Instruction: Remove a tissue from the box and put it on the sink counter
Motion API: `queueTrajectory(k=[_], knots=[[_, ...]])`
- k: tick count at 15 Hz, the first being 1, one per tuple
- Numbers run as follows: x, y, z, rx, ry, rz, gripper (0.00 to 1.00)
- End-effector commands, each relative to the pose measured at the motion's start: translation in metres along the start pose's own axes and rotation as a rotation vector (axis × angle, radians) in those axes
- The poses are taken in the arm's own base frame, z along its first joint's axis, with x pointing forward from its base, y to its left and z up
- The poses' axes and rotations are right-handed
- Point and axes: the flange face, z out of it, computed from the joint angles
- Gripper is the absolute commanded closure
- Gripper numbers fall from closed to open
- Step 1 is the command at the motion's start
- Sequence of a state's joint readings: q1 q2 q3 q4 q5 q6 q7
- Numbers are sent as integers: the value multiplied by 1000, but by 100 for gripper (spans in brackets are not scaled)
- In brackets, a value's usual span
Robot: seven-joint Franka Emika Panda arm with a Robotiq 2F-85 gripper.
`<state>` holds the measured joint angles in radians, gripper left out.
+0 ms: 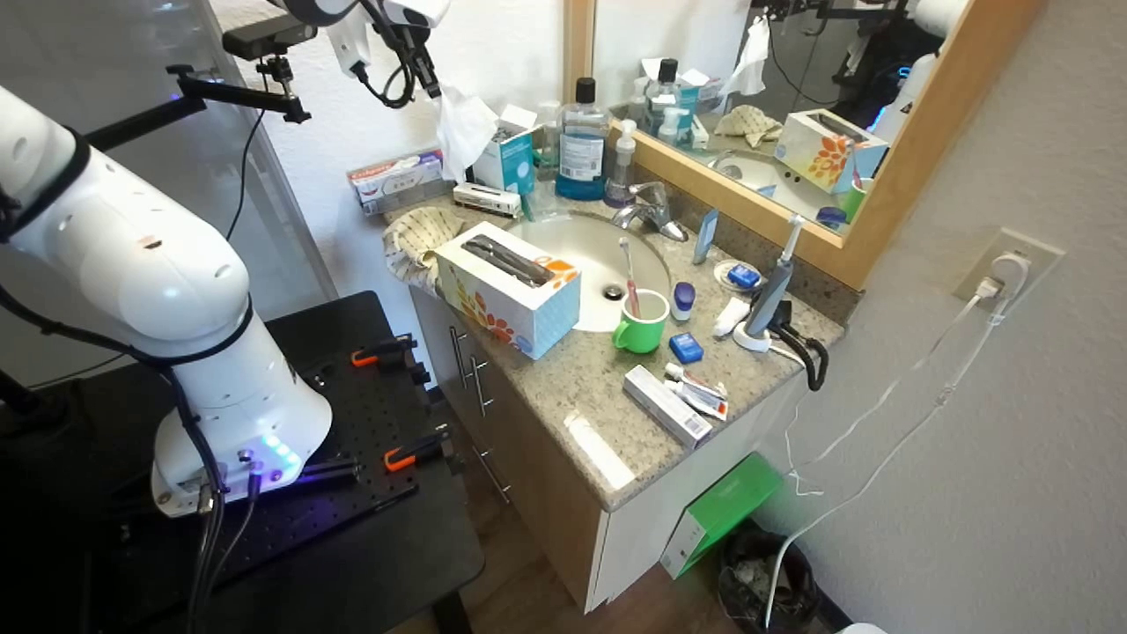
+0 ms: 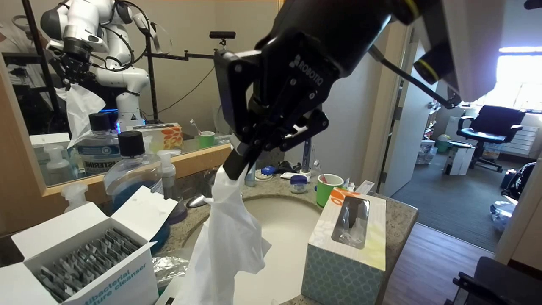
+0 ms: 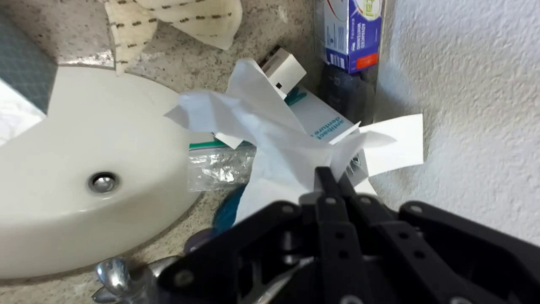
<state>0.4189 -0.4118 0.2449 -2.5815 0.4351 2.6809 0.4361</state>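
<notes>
Over the counter (image 1: 563,387), at eleven o'clock in an exterior view, the end effector (image 1: 433,92) pinches the hanging tissue (image 1: 464,132) near its top, likely so it can be laid down.

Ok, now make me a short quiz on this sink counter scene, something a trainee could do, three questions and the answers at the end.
1. True or false: the gripper is closed on the tissue, which hangs apart from the tissue box.

2. Multiple choice: what stands in the green cup?
a) a spoon
b) a toothbrush
c) a bar of soap

3. Open question: the goal is a tissue taken from its box and put on the sink counter. Which step is not yet done?

Key:
1. True.
2. b.
3. Releasing the tissue onto the sink counter.
</notes>
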Motion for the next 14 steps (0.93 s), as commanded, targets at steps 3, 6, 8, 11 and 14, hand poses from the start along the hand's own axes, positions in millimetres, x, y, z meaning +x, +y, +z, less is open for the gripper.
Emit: queueTrajectory(k=[3, 6, 8, 11, 14], knots=[[-1, 2, 8, -24, -65, -12, 100], [-2, 4, 9, -28, -77, -9, 74], [-5, 4, 9, -30, -54, -1, 91], [-6, 4, 10, -31, -54, -2, 73], [-5, 4, 10, -31, -54, -2, 73]])
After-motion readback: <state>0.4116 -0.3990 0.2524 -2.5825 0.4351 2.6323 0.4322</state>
